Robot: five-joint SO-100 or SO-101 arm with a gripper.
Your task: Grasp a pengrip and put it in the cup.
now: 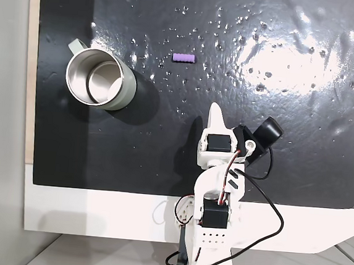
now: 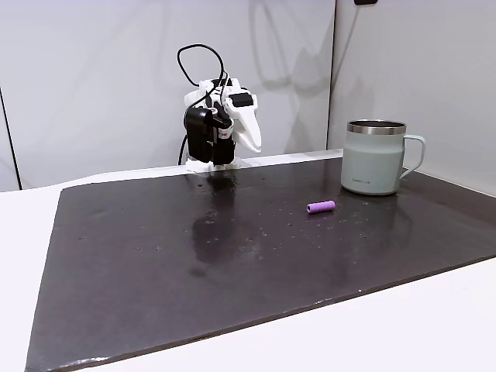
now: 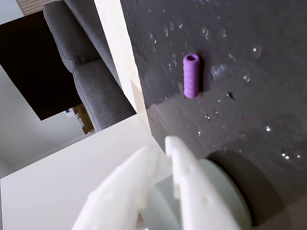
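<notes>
While pengrip (image 1: 184, 58) lies right of cup (image 1: 101, 79), pincer (image 3: 160, 143) clenched, empty, well apart from both

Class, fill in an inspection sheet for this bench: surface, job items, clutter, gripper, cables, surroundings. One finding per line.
Surface: black mat, glossy, speckled with small droplets or specks, on a white table.
Job items: purple pengrip lying on its side on the mat; cup upright, nothing seen inside, apart from the pengrip.
Clutter: nothing seen.
Gripper: gripper raised off the mat, jaws together, holding nothing.
Cables: black and red wires looped on the arm.
Surroundings: white walls; grey sofa in the wrist view.
</notes>
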